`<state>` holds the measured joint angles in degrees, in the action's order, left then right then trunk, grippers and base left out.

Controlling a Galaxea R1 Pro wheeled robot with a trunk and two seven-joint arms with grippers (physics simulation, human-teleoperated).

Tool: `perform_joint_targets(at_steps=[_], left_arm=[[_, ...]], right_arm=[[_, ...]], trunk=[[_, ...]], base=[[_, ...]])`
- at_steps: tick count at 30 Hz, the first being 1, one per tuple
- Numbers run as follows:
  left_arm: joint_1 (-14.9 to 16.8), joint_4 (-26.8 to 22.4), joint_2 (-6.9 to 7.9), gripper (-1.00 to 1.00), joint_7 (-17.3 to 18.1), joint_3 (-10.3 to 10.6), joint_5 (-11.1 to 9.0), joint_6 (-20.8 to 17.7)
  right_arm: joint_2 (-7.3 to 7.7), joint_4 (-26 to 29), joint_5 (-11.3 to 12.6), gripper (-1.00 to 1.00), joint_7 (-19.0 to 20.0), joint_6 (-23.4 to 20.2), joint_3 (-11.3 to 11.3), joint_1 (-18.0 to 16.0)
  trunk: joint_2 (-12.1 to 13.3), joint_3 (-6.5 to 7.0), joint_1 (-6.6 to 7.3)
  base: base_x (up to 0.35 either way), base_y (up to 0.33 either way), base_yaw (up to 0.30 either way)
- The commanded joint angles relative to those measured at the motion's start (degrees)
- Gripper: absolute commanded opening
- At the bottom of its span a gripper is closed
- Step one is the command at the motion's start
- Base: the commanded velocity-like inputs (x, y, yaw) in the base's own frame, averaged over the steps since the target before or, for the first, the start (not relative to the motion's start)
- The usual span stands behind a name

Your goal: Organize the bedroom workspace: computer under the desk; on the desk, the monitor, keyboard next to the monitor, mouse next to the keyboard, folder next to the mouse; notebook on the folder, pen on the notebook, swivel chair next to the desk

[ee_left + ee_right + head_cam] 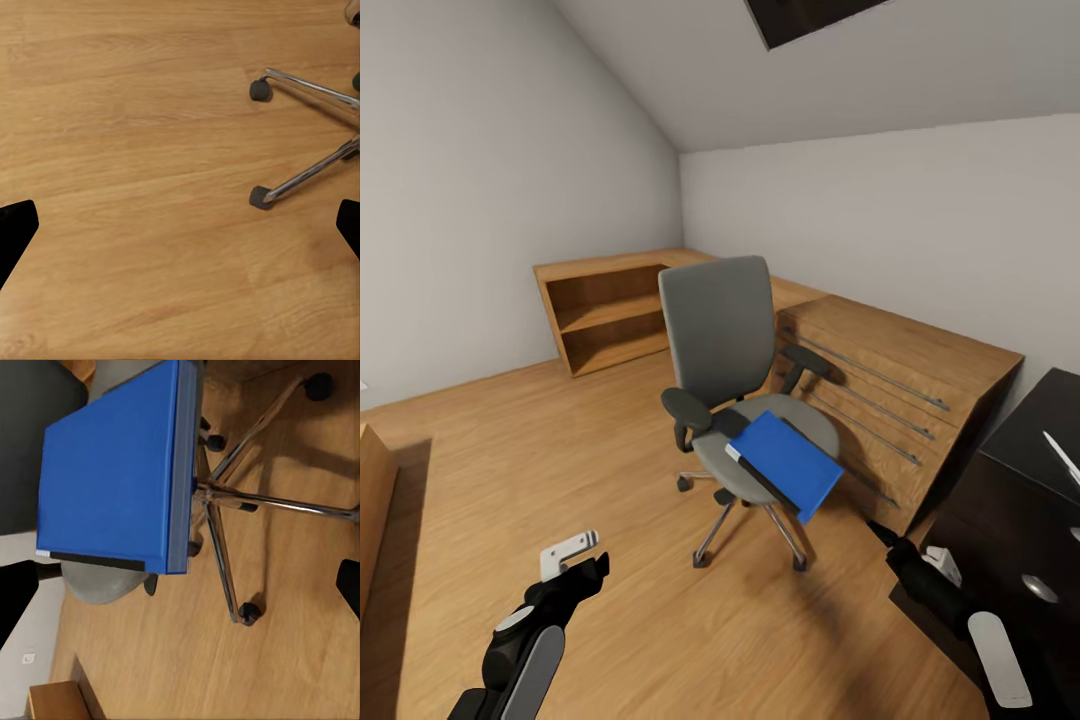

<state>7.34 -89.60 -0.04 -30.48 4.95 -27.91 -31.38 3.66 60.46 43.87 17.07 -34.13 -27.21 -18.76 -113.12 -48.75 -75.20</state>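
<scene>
The grey swivel chair [718, 325] stands mid-room on its chrome star base [255, 499], away from the black desk [1025, 450] at the right edge. The blue folder [788, 463] lies flat on the seat, one corner jutting past the seat's front. My right gripper [895, 545] hovers open, low beside the desk and right of the chair; its wrist view looks at the folder [112, 480] from a distance. My left gripper [575, 565] hangs open over bare floor, left of the chair base [307, 176]. Nothing is between either gripper's fingers.
A low wooden drawer cabinet [895, 395] runs along the wall behind the chair, joined to an open wooden shelf unit [610, 310] in the corner. Another wooden piece [372, 495] sits at the left edge. Wooden floor [560, 450] spreads left of the chair.
</scene>
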Motion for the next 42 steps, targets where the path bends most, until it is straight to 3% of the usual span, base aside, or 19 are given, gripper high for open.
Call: perform_joint_targets(at_steps=[1,15,23,25,30,32,34,36,42], left_arm=[[0.0,-0.1,-0.02,1.0,-0.5,0.1,-0.6,-0.1],[0.0,-0.1,-0.23,1.0,-0.5,0.1,-0.6,-0.2],[0.0,-1.4,-0.19,1.0,-0.2,0.1,-0.7,-0.4],[0.0,-1.9,-0.1,1.0,0.2,0.1,-1.5,-0.5],[0.0,-2.6,1.16,1.0,4.6,0.1,-7.9,-3.3],[0.0,-2.9,3.47,1.0,10.3,0.0,-12.1,-7.3],[0.0,-3.0,5.87,1.0,16.6,-0.1,-14.9,-10.0],[0.0,-3.0,7.65,1.0,21.1,-0.2,-16.2,-11.4],[0.0,-2.9,8.48,1.0,23.1,-0.3,-16.9,-12.0]], right_arm=[[-0.01,0.0,0.1,1.0,0.2,-0.3,-0.2,0.0],[0.03,-2.2,0.2,1.0,0.3,-0.1,0.0,0.0],[0.03,-4.2,0.3,1.0,2.9,-0.5,0.1,0.0],[0.03,-4.3,0.3,1.0,3.9,-1.0,0.1,0.0],[0.03,-4.4,0.3,1.0,5.4,-2.5,0.1,0.0],[0.03,-4.4,0.3,1.0,5.8,-2.9,0.1,0.0],[0.03,-4.3,0.3,1.0,6.0,-3.0,0.1,0.0],[0.03,-4.3,0.3,1.0,6.1,-3.1,0.1,0.0],[0.03,-4.2,0.3,1.0,6.3,-3.1,0.1,0.0]], trunk=[[-0.4,-0.24,-0.22],[-6.1,-2.75,-3.29],[-9.3,-4.19,-5.05],[-10.1,-4.54,-5.49],[-12.1,-5.44,-6.59],[-12.9,-5.8,-7.03],[-13.7,-6.16,-7.47],[-14.5,-6.52,-7.91],[-16.9,-7.6,-9.22]], base=[[0.0,0.0,0.0],[0.0,0.0,0.0],[0.0,0.0,0.0],[0.0,0.0,0.0],[0.0,0.0,0.0],[0.0,0.0,0.0],[0.0,0.0,0.0],[0.0,0.0,0.0],[0.0,0.0,0.0]])
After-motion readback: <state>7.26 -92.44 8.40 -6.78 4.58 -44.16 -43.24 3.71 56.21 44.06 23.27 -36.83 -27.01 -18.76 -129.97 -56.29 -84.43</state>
